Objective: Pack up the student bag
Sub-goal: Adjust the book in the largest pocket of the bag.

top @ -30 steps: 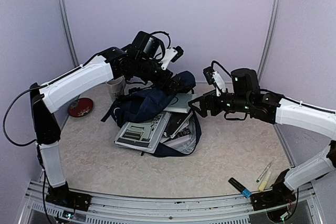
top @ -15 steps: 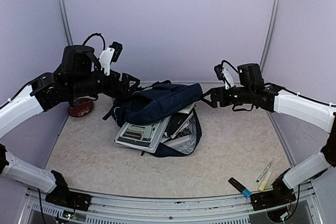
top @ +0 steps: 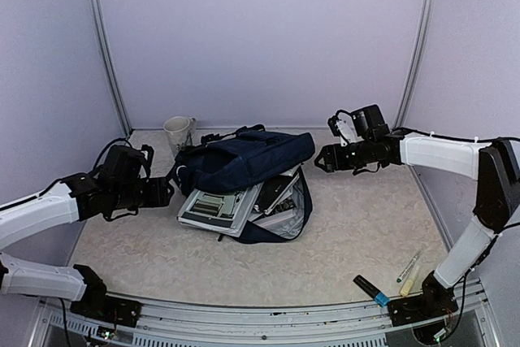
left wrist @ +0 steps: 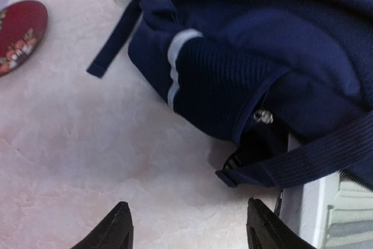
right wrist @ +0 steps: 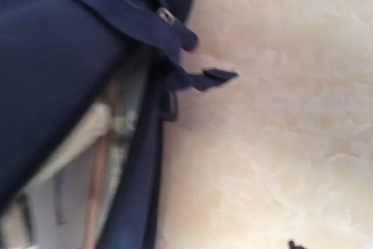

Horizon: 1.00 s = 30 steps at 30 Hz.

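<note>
Two tools seen from above: the left tool (top: 165, 193) and right tool (top: 321, 158) flank the student bag (top: 244, 160), which lies open on the bench (top: 349, 233) with books (top: 218, 207) spilling forward. Left wrist view: the left tool is wide and empty, and a loose strap (left wrist: 303, 164) nearby could snag it. Right wrist view: the right tool's opening cannot be told, and tugging the bag risks shedding the books.

Top external cam is looking down from above and behind the robot, taking in the whole worktop (top: 349, 233). Left wrist cam is sitting low and near, its left end effector (left wrist: 189, 231) at the bottom edge, facing the student bag (left wrist: 250, 56) on its left side. Right wrist cam is looking even nearer, blurry, at the bag's right edge. All 3 are sharing bag + worktop.
</note>
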{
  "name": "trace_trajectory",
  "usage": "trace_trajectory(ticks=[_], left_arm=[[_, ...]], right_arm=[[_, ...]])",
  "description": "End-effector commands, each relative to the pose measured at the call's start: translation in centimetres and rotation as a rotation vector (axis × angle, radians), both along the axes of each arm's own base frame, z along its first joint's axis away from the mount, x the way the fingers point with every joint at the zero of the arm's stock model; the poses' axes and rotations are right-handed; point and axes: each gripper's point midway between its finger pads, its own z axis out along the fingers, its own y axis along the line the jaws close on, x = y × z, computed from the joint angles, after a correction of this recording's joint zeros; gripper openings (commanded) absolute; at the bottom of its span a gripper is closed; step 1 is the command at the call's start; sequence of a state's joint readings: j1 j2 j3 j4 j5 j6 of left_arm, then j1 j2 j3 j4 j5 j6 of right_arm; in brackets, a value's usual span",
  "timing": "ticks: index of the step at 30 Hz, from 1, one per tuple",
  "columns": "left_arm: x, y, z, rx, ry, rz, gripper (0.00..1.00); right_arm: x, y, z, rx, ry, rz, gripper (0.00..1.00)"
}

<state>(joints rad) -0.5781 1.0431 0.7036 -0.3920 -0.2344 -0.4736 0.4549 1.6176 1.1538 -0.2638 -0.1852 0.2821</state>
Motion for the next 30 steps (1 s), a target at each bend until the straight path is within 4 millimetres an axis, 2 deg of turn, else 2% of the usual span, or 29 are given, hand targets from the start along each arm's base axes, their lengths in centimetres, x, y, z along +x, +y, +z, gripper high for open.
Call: trace_trajectory(ticks=[1,4,10,15,17,20,22,27,30], left_arm=[[-0.9,-1.2,-2.5,-0.090,0.054,-0.034,0.63],[-1.5,-1.7,-2.9,-0.119,0.050,-0.057,0.59],[-4.1,-7.0,-4.9,-0.194,0.121,-0.237,0.62],[-4.8,-11.7,-4.2,-0.235,0.100,-0.377,0.64],[-4.8,-13.5,-3.3,-0.233,0.071,-0.428,0.67],[-4.1,-16.2,-0.9,-0.271,0.000,-0.479,0.68],[-3.2,-17.6,0.0,-0.272,-0.026,-0.501,0.68],[-0.1,-19.3,0.1,-0.219,-0.045,-0.484,0.68],[1.1,-19.7,0.5,-0.190,-0.056,-0.480,0.68]], right_arm=[[1.8,0.2,-1.1,-0.005,0.007,-0.026,0.70],[2.4,1.6,-1.7,0.036,0.014,0.015,0.68],[3.6,4.3,-1.5,0.103,0.010,0.063,0.64],[2.6,7.4,-0.7,0.116,-0.016,0.127,0.63],[1.8,8.5,-0.2,0.113,-0.031,0.151,0.63],[0.6,9.8,0.4,0.106,-0.057,0.178,0.63],[-0.2,10.5,0.8,0.112,-0.068,0.190,0.63],[-1.9,12.1,2.1,0.106,-0.095,0.229,0.63],[-2.4,11.5,2.5,0.094,-0.079,0.214,0.63]])
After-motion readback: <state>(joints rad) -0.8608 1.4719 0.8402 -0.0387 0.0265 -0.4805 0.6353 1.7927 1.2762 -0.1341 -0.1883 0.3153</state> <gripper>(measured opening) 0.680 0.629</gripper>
